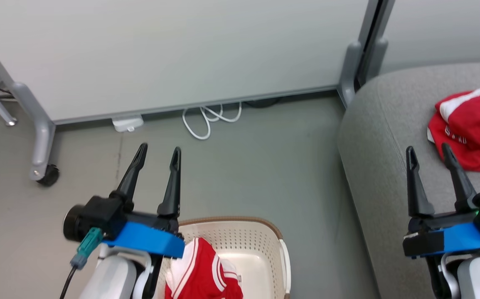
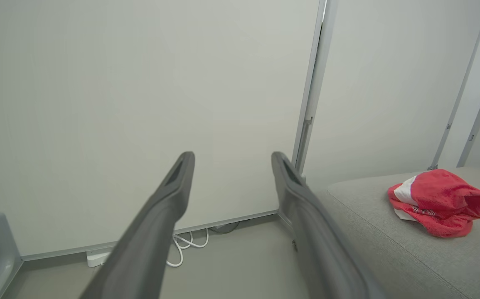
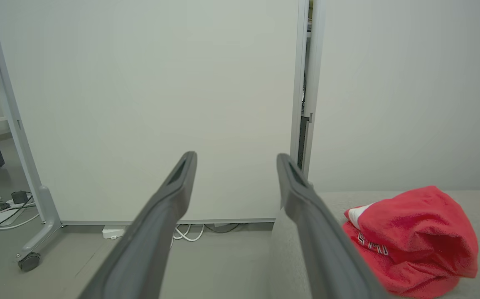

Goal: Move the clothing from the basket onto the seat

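Note:
One red jersey [image 1: 201, 272] with white stripes lies in the cream basket [image 1: 256, 241] at the bottom of the head view. A second red jersey [image 1: 472, 126] sits crumpled on the grey seat [image 1: 377, 137] at the right; it also appears as a red heap [image 2: 439, 202] in the left wrist view and as a red heap [image 3: 410, 241] in the right wrist view. My left gripper [image 1: 158, 153] hovers open above the basket's far left edge, empty. My right gripper [image 1: 428, 151] is open above the seat, just left of the jersey there, nothing between its fingers.
A white partition panel [image 1: 173, 54] on grey wheeled legs [image 1: 42, 145] stands behind the basket. White cables [image 1: 206, 120] and a power strip [image 1: 127, 123] lie on the grey floor at its foot. Bare floor [image 1: 264, 166] separates basket and seat.

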{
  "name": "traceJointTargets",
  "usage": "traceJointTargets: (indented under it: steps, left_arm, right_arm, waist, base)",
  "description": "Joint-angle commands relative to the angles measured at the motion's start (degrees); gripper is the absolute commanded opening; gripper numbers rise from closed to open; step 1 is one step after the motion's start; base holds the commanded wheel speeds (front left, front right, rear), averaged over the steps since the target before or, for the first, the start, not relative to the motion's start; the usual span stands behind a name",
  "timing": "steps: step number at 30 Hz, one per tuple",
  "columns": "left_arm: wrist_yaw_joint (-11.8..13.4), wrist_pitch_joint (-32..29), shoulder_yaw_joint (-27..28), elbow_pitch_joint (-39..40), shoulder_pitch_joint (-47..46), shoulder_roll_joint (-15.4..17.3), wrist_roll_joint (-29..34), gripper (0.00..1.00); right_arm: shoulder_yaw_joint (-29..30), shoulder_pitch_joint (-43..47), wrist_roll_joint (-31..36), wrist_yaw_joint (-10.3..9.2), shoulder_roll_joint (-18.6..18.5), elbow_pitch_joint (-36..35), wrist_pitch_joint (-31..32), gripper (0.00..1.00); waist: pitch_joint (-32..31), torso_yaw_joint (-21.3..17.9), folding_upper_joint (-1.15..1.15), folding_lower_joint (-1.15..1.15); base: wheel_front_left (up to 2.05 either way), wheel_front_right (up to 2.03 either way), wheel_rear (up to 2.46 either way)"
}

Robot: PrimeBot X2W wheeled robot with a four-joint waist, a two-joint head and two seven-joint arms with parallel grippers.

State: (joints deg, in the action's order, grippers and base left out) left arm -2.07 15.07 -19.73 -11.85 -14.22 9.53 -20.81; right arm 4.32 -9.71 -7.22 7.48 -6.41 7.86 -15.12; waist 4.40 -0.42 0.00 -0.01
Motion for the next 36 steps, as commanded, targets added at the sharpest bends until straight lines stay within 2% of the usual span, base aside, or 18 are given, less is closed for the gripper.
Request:
traceJointTargets:
  steps: [1,6,15,36]
  left_arm:
    - [-0.1,0.1,0.4,0.2,0.9,-0.1,0.3,1.00]
    - [-1.4,0.1,5.0,1.1,5.8,-1.6,2.8,1.00]
    - [-3.2,0.1,9.4,1.4,9.8,-3.7,5.5,1.00]
    - [-5.1,0.2,13.3,0.5,11.5,-6.0,8.3,1.00]
  right_arm:
    - [0.0,1.1,-0.4,0.03,0.3,-0.3,-0.1,1.00]
    - [-0.1,4.4,0.3,0.03,1.8,-1.8,-0.1,1.00]
    - [0.0,8.1,-0.6,0.03,3.4,-2.3,-0.1,1.00]
    - [0.6,9.6,-1.8,0.03,3.6,-1.3,-0.1,1.00]
  waist:
    - [-1.8,1.4,0.00,0.01]
    - [-4.5,3.2,0.00,0.01]
    - [-5.8,5.0,0.00,0.01]
    - [-5.8,4.8,0.00,0.01]
  base:
    - [0.00,0.00,0.00]
    - [0.00,0.00,0.00]
    - [0.00,0.00,0.00]
    - [0.00,0.00,0.00]
